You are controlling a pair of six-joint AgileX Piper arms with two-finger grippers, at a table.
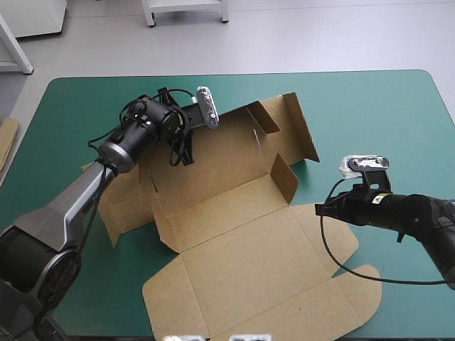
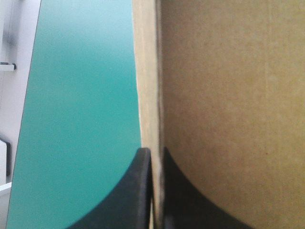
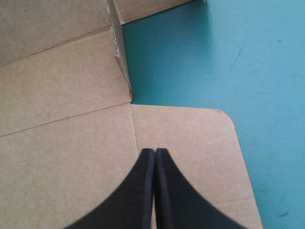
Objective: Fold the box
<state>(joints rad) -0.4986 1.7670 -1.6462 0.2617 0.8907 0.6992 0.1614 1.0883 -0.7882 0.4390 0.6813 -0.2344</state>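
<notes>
You had the box (image 1: 242,234) lying mostly open on the teal-green cover (image 1: 398,106), about the middle of the table. Its big lid panel (image 1: 263,284) lay flat on the side nearest the robot. Along the box's far side the long wall (image 1: 220,131) stood raised. At the box's far right corner further flaps (image 1: 288,124) were tilted up, and a small side flap (image 1: 284,177) stood upright at the right end of the base panel.

Your left gripper (image 1: 182,145) was at that far wall, toward the box's left end. In the left wrist view its black fingers (image 2: 138,191) were all but closed, with the wall's edge (image 2: 148,71) pinched between them. One finger lay on the outer face, over the cover, and the other on the inner brown face.

Your right gripper (image 1: 321,210) hovered at the box's right side, over the round-cornered ear flap (image 3: 190,143) of the lid, just nearer the robot than the upright side flap. Its fingers met in a single point with nothing between them. The tips were clear of the board.

A strip of more brown board (image 1: 7,138) showed well to the left of the box, at the table's left edge.
</notes>
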